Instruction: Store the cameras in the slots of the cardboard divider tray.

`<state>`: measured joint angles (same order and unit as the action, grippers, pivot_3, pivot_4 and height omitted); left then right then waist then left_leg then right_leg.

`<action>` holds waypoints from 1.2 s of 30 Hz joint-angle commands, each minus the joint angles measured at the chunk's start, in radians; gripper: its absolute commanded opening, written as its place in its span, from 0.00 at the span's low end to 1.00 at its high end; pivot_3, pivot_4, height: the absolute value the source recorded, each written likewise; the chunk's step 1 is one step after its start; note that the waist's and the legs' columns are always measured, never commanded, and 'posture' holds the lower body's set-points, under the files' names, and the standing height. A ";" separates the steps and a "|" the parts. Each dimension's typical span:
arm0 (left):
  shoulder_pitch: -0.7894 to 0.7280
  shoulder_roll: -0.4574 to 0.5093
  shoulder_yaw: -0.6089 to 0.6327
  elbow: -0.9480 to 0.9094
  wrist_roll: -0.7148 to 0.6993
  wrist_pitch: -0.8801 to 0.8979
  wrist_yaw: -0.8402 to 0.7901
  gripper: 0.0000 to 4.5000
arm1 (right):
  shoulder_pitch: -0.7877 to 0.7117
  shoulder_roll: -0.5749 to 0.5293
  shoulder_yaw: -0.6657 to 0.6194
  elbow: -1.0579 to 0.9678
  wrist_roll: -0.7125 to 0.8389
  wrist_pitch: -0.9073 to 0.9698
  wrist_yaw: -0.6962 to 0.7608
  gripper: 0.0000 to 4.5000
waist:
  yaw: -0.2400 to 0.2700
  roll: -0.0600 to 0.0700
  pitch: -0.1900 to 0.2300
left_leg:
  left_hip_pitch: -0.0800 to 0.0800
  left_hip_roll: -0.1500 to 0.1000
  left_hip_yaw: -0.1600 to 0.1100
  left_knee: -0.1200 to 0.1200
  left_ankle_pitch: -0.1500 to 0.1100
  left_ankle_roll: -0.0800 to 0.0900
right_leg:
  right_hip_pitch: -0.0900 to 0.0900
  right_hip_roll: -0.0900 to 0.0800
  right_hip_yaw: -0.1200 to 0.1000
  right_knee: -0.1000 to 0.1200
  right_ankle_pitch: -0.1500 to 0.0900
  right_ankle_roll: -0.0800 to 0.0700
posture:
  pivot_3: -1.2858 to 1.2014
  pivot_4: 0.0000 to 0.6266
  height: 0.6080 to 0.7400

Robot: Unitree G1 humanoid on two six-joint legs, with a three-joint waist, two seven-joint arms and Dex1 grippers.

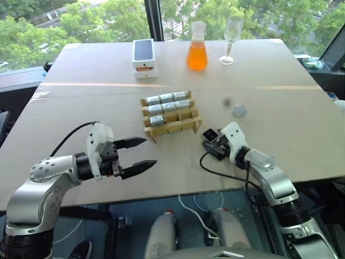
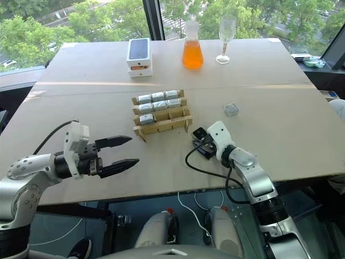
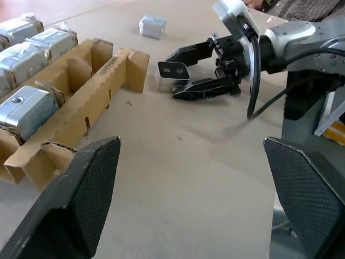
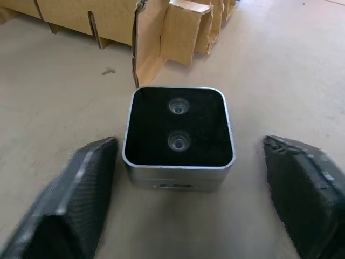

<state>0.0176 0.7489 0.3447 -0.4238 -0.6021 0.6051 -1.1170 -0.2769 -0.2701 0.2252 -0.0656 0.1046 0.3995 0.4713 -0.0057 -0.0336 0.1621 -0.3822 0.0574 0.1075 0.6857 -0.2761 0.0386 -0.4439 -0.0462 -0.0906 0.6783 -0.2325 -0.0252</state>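
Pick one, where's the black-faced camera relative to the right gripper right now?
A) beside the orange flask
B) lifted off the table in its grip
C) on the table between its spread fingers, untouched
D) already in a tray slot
C: in the right wrist view the black-faced camera sits on the table with gaps to both fingers of the right gripper, just short of the cardboard divider tray.

- Big tan table (image 1: 280, 129), sitting by the window.
- Cardboard divider tray (image 1: 168, 117) around the middle, silver cameras (image 1: 167, 98) in its slots.
- One black-faced camera (image 4: 178, 137) on the tabletop just off the tray's corner.
- Another small silver camera (image 1: 239, 110) lying loose, further right.
- At the far edge: white phone box (image 1: 144, 58), flask of orange liquid (image 1: 197, 47), and an empty wine glass (image 1: 232, 38).
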 commanded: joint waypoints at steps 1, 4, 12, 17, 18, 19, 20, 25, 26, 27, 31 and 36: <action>-0.001 0.011 0.009 -0.034 -0.012 -0.045 0.015 1.00 | -0.005 -0.007 -0.008 -0.023 -0.002 -0.030 0.017 0.59 | -0.002 0.000 0.000 | 0.000 0.000 0.000 0.000 0.000 0.000 | 0.000 0.000 0.000 0.000 0.000 0.000 | 0.52 0.24 1.00; -0.010 0.022 -0.012 -0.024 -0.012 -0.055 0.010 1.00 | -0.004 -0.011 -0.007 -0.024 -0.009 -0.046 0.026 0.42 | -0.003 0.000 0.000 | 0.000 0.000 0.000 0.000 0.000 0.000 | 0.000 0.000 0.000 0.000 0.000 0.000 | 0.52 0.24 1.00; -0.187 0.005 -0.155 0.099 0.011 -0.006 0.068 1.00 | -0.087 -0.187 0.114 -0.032 -0.232 -0.513 0.133 0.42 | 0.000 0.002 0.001 | -0.001 -0.001 0.000 0.000 0.000 0.001 | -0.001 0.000 0.000 -0.001 0.000 0.001 | 0.52 0.24 1.00; -0.380 -0.037 -0.272 0.224 -0.021 0.057 0.002 1.00 | -0.248 -0.248 0.190 0.057 -0.391 -0.832 0.135 0.42 | -0.008 0.000 0.002 | -0.001 0.000 0.000 -0.001 0.000 0.000 | -0.001 0.002 0.000 -0.001 0.000 0.001 | 0.52 0.24 1.00; -0.414 -0.045 -0.293 0.254 -0.011 0.059 -0.005 1.00 | -0.274 -0.251 0.206 0.079 -0.426 -0.880 0.129 0.42 | -0.007 0.000 0.002 | -0.001 0.000 0.000 -0.001 0.002 -0.004 | -0.001 0.002 0.000 -0.001 0.000 0.001 | 0.52 0.24 1.00; -0.444 -0.049 -0.314 0.285 0.002 0.054 -0.017 1.00 | -0.298 -0.250 0.218 0.102 -0.458 -0.917 0.118 0.42 | -0.007 0.000 0.002 | -0.001 0.000 0.000 -0.001 0.003 -0.004 | -0.001 0.004 0.000 -0.001 0.000 0.001 | 0.52 0.24 1.00; -0.474 -0.052 -0.335 0.314 0.013 0.049 -0.035 1.00 | -0.321 -0.248 0.230 0.127 -0.489 -0.952 0.105 0.42 | -0.008 0.000 0.002 | -0.001 0.000 0.000 -0.001 0.003 -0.004 | -0.002 0.004 0.000 -0.001 0.000 0.001 | 0.52 0.24 1.00; -0.631 -0.030 -0.423 0.477 0.073 0.014 -0.157 1.00 | -0.456 -0.251 0.284 0.255 -0.730 -1.146 -0.037 0.42 | -0.008 -0.001 0.003 | -0.003 0.000 0.003 -0.001 0.003 -0.005 | -0.004 0.004 0.002 -0.001 0.000 0.000 | 0.52 0.24 1.00; -0.647 -0.016 -0.435 0.496 0.084 0.003 -0.190 1.00 | -0.468 -0.247 0.293 0.274 -0.754 -1.166 -0.052 0.42 | -0.008 -0.001 0.003 | -0.002 0.000 0.004 -0.001 0.003 -0.005 | -0.004 0.004 0.003 -0.001 0.000 0.000 | 0.52 0.24 1.00; -0.659 -0.006 -0.443 0.511 0.092 -0.006 -0.215 1.00 | -0.476 -0.243 0.298 0.291 -0.770 -1.181 -0.064 0.42 | -0.009 -0.001 0.003 | -0.002 0.000 0.005 -0.001 0.003 -0.005 | -0.004 0.003 0.004 -0.002 0.000 0.000 | 0.52 0.24 1.00; -0.712 0.031 -0.489 0.580 0.139 -0.047 -0.317 1.00 | -0.505 -0.231 0.314 0.343 -0.821 -1.228 -0.105 0.42 | -0.008 -0.001 0.003 | -0.002 0.000 0.005 -0.001 0.003 -0.005 | -0.004 0.003 0.004 -0.002 0.002 -0.003 | 0.52 0.24 1.00; -0.788 0.032 -0.538 0.656 0.211 -0.101 -0.381 1.00 | -0.519 -0.216 0.320 0.368 -0.846 -1.248 -0.129 0.42 | -0.007 -0.001 0.003 | -0.002 0.000 0.006 0.000 0.003 -0.005 | -0.004 0.004 0.004 -0.001 0.000 0.000 | 0.52 0.24 1.00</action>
<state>-0.7373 0.7741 -0.1902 0.2328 -0.4079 0.5277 -1.4731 -0.7781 -0.4905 0.5510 0.3013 -0.7329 -0.8375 0.3615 -0.0127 -0.0348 0.1651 -0.3840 0.0570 0.1135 0.6854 -0.2733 0.0338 -0.4477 -0.0421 -0.0859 0.6774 -0.2327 -0.0250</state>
